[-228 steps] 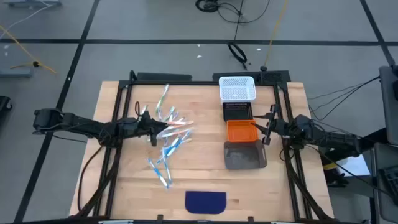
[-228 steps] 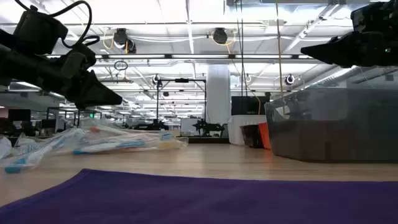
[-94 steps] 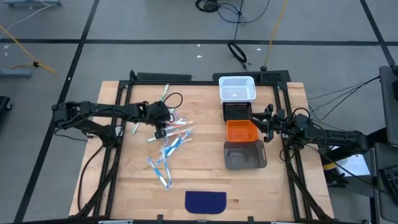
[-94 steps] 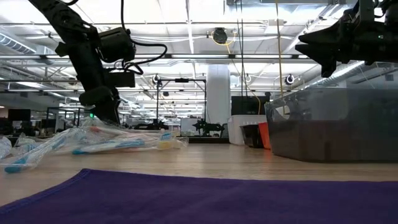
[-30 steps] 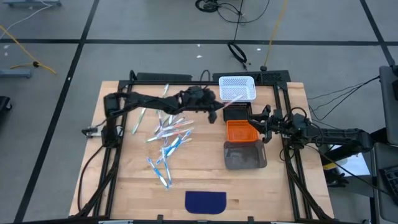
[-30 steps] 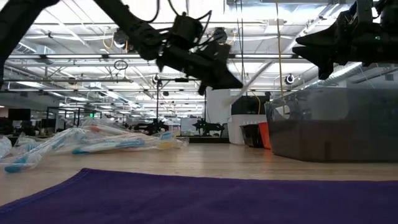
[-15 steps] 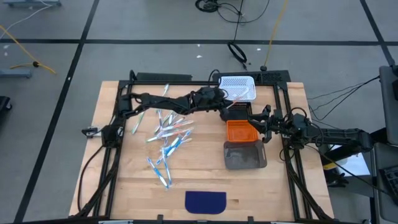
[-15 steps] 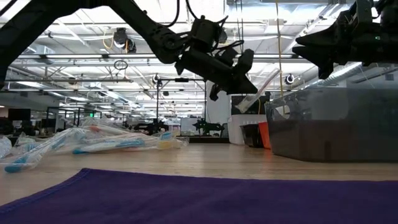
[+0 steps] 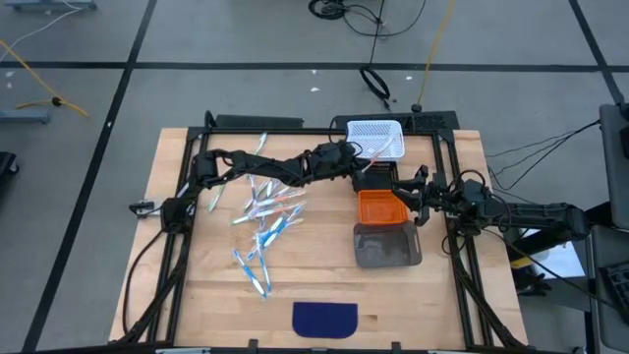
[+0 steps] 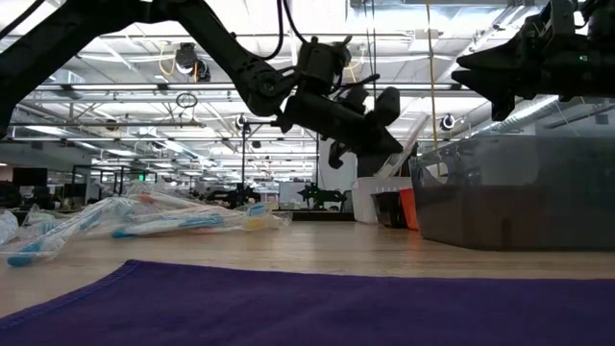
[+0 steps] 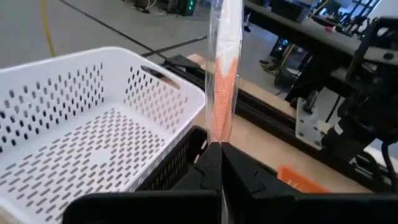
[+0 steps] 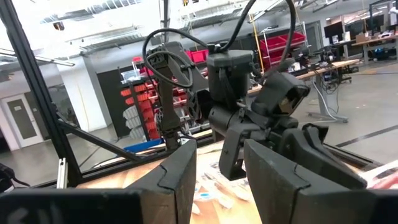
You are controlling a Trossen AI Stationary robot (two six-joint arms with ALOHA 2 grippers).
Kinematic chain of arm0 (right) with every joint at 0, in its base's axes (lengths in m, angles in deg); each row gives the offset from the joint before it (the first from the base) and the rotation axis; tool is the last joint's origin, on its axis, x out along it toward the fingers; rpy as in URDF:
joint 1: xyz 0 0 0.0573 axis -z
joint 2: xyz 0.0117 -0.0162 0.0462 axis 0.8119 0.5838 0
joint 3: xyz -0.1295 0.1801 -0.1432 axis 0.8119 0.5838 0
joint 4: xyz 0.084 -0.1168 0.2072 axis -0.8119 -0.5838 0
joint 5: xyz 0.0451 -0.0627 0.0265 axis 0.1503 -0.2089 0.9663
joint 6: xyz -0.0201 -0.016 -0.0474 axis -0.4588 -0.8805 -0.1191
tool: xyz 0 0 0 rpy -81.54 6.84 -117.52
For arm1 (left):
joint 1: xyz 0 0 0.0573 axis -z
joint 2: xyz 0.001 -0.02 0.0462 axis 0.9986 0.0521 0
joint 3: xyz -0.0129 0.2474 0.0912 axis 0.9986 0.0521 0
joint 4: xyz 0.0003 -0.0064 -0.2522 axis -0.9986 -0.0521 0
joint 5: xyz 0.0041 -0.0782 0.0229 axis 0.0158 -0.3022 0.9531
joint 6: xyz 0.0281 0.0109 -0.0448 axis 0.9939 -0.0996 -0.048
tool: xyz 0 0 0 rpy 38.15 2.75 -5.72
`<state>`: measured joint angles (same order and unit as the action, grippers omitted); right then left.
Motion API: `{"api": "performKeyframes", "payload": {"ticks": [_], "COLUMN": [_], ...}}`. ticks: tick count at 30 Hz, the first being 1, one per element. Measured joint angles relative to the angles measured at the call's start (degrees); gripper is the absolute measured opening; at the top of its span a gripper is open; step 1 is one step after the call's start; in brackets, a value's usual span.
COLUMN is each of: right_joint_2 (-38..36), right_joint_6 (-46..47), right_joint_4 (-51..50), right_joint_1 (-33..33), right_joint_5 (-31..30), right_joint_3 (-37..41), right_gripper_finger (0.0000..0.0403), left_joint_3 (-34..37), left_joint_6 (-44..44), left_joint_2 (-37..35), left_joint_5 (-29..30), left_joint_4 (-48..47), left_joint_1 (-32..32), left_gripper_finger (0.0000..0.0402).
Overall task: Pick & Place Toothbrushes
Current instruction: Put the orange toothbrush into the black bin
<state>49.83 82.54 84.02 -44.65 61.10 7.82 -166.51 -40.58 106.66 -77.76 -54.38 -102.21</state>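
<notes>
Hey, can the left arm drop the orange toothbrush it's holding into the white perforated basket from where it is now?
Probably yes. The left gripper is shut on the wrapped orange toothbrush, beside the white perforated basket, which is open-topped with nothing above it.

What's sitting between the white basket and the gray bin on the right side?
In the high view, two bins lie in a row between the white basket and the gray bin: a black bin next to the basket, then an orange bin.
</notes>
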Motion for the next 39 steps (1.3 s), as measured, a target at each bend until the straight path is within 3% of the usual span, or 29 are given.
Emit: {"api": "performKeyframes", "payload": {"ticks": [17,33,35,39], "right_joint_2": [0.0,0.0,0.0,0.0], "right_joint_6": [0.0,-0.2,-0.2,0.0], "right_joint_4": [0.0,0.0,0.0,-0.1], "right_joint_1": [0.0,0.0,0.0,0.0], "right_joint_5": [0.0,0.0,0.0,0.1], "right_joint_3": [0.0,0.0,0.0,0.0], "right_gripper_finger": [0.0125,0.0125,0.0125,0.0125], "left_joint_3": [0.0,0.0,0.0,0.0], "left_joint_6": [2.0,1.7,2.8,5.7], "left_joint_2": [0.0,0.0,-0.1,-1.5], "left_joint_5": [4.6,4.4,2.7,-7.5], "left_joint_4": [1.2,1.3,0.1,-5.3], "left_joint_1": [1.9,2.0,2.0,1.7], "left_gripper_finger": [0.0003,0.0084,0.0085,0.0085]}}
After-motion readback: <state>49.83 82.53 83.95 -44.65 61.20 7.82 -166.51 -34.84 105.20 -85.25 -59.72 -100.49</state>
